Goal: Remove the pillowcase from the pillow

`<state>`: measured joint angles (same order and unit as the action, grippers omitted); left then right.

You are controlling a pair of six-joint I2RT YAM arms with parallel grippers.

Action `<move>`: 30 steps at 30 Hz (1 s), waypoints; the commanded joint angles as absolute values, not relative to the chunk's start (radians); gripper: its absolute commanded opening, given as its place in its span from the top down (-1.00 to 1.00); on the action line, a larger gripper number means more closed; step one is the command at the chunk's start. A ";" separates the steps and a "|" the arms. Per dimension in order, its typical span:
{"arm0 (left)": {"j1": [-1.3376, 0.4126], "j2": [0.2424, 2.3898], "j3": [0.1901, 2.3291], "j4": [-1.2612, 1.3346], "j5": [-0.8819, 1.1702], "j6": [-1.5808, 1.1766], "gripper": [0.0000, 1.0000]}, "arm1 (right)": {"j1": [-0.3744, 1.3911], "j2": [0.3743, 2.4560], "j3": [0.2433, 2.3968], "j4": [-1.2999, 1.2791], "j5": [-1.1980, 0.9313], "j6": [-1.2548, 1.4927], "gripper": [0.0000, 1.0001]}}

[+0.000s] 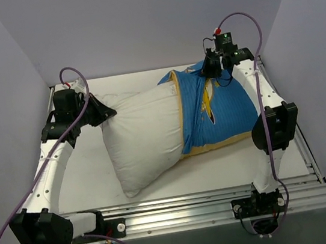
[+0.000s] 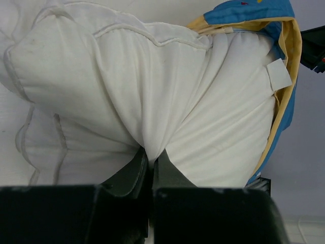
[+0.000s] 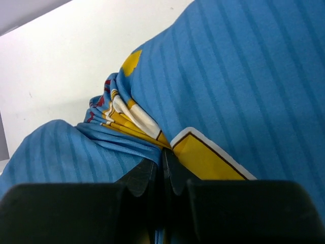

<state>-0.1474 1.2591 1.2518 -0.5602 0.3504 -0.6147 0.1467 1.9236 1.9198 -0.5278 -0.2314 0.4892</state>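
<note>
The white pillow lies across the table, its left half bare. The blue pillowcase with yellow lining still covers its right end. My left gripper is shut on a pinched fold of the pillow at its left corner; the fabric bunches between the jaws. A white sewn tag shows near the case's yellow rim. My right gripper is shut on a gathered fold of the pillowcase at its far edge, where the yellow cartoon print creases.
Grey walls close in the table on the left, back and right. Aluminium rails run along the near edge between the two arm bases.
</note>
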 commanded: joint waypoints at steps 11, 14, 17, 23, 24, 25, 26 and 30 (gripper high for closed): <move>-0.149 1.540 1.595 -0.620 0.183 -0.402 -0.78 | 0.331 1.703 1.720 -0.291 -0.031 0.325 -0.31; -0.279 1.477 1.568 -0.647 0.067 -0.250 -0.94 | 0.403 1.600 1.582 -0.279 0.046 0.357 -0.34; -0.455 1.396 1.448 -0.603 -0.081 -0.157 -0.93 | 0.492 1.508 1.445 -0.291 0.129 0.414 -0.34; -0.756 1.281 1.166 -0.431 -0.250 -0.005 -0.92 | 0.555 1.350 1.164 -0.218 0.161 0.548 -0.34; -0.774 1.275 1.149 -0.417 -0.265 0.036 -0.92 | 0.552 1.347 1.155 -0.222 0.169 0.548 -0.35; -0.791 1.276 1.135 -0.401 -0.288 0.044 -0.92 | 0.546 1.351 1.154 -0.229 0.181 0.542 -0.35; -0.819 1.281 1.126 -0.391 -0.308 0.051 -0.92 | 0.543 1.358 1.154 -0.235 0.202 0.534 -0.36; -0.851 1.345 1.094 -0.351 -0.307 0.103 -0.92 | 0.535 1.390 1.178 -0.241 0.187 0.488 -0.43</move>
<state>-0.8326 1.3087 1.1011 -0.4469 -0.2546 0.0238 0.5499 1.3701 1.1584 -0.2504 0.1242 0.5041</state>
